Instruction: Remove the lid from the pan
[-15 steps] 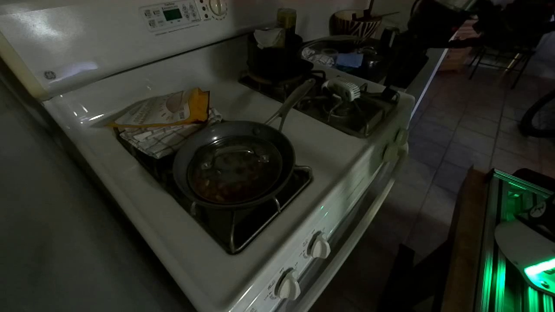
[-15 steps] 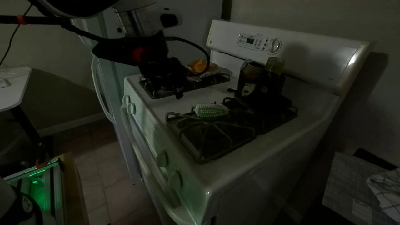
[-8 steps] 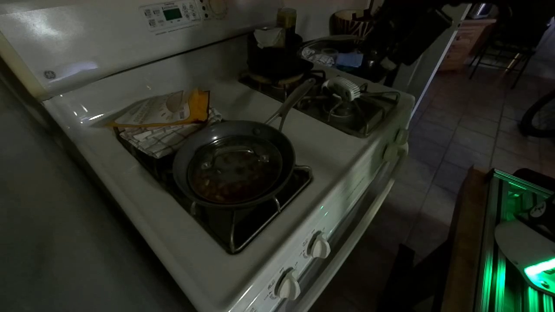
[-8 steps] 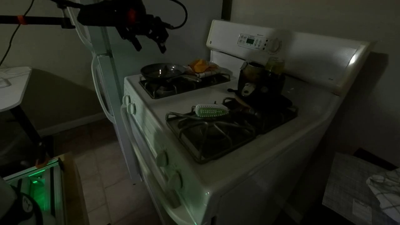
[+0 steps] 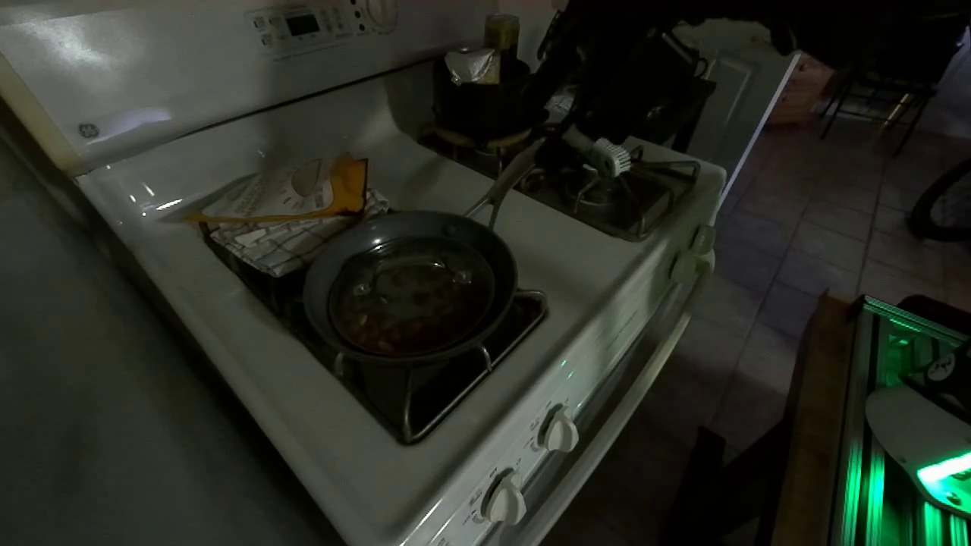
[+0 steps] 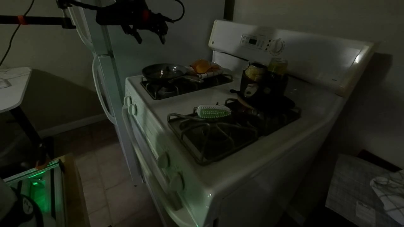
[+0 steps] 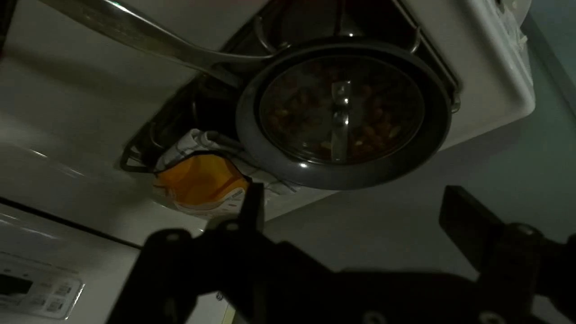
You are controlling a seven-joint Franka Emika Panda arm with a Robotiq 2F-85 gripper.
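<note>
Now | hand [image 6: 151, 42] spread wide, holding nothing | lid [image 7: 306, 121] looks like glass: likely hard, slippery, could break | pinch its handle [image 7: 340, 135]

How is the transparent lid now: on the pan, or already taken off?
On. In the wrist view, the transparent lid lies in the pan, inside its rim, and reddish food shows through it.
</note>
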